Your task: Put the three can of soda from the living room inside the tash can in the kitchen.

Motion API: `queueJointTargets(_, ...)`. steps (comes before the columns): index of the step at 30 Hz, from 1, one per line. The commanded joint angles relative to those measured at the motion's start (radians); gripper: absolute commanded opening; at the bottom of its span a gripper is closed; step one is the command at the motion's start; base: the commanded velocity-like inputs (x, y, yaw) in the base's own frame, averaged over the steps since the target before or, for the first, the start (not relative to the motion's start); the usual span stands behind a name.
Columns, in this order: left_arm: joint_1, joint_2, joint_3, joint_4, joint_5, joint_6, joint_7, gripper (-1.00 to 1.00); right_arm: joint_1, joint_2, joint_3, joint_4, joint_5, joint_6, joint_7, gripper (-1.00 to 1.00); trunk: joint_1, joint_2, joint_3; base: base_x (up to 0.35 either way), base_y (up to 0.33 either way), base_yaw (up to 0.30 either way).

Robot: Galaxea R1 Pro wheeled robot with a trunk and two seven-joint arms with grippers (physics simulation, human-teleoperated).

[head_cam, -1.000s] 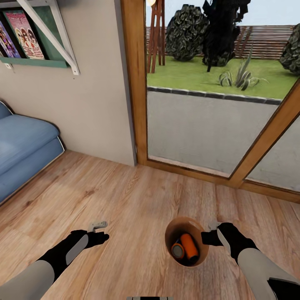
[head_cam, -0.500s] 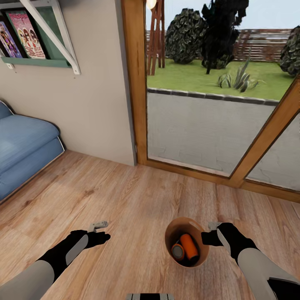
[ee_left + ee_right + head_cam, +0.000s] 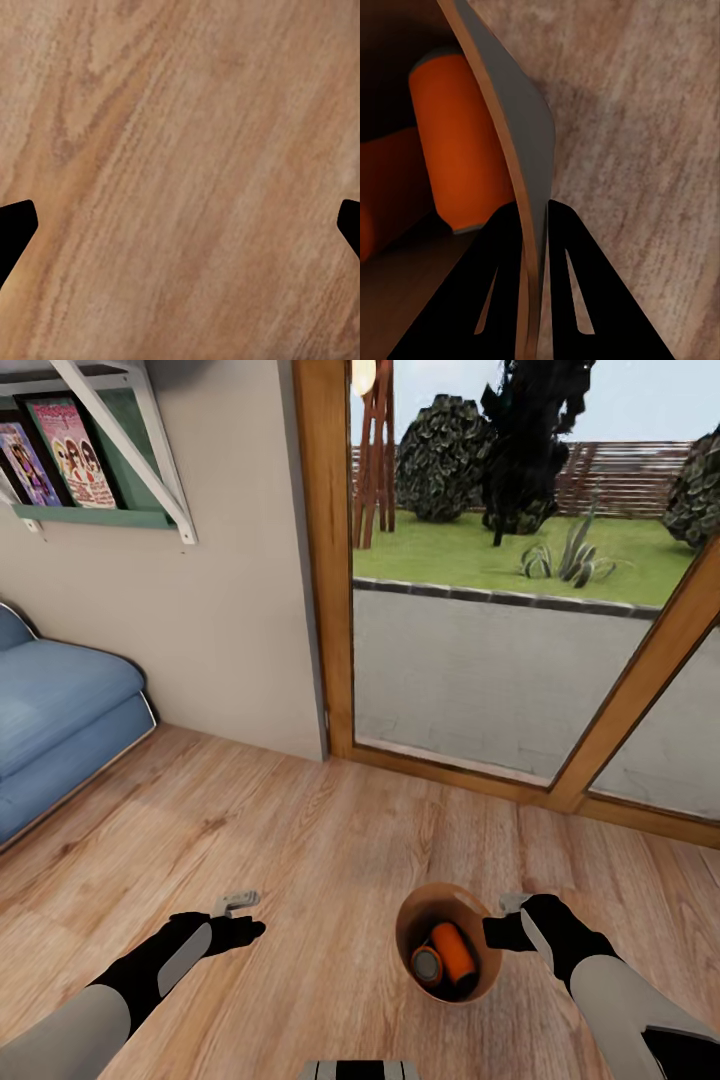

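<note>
A living room corner with a wood plank floor, a blue sofa along the left wall, a teal wall shelf holding magazines, and wood-framed glass doors giving onto a garden. The copper-brown trash can hangs over the floor by its rim, pinched by the right claw; in the right wrist view the two dark fingers close on either side of the bin wall. Inside lie orange soda cans, two clearly visible. The left claw hovers above bare floor, its fingers spread apart. Compared with a second ago, the camera has tilted slightly, so shelf and garden sit lower; arms and bin look unchanged.
</note>
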Motion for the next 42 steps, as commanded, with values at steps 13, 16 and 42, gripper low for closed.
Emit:
queueJointTargets(13,0.000,0.000,-0.001,0.000,0.000,-0.001,0.000,1.00,0.001,0.001,-0.007,-0.003,-0.012,-0.012,0.004,1.00,0.037,0.000,0.000,0.000,0.000,0.000)
queueJointTargets(16,0.000,0.000,-0.001,0.000,0.000,-0.002,0.000,1.00,0.001,0.001,-0.007,-0.004,-0.012,-0.012,0.004,1.00,0.037,0.000,0.000,0.000,0.000,0.000)
queueJointTargets(42,0.000,0.000,-0.001,0.000,-0.001,-0.003,-0.020,1.00,0.001,0.002,-0.006,-0.004,-0.011,-0.012,0.004,1.00,0.014,0.042,0.019,0.000,0.000,0.000)
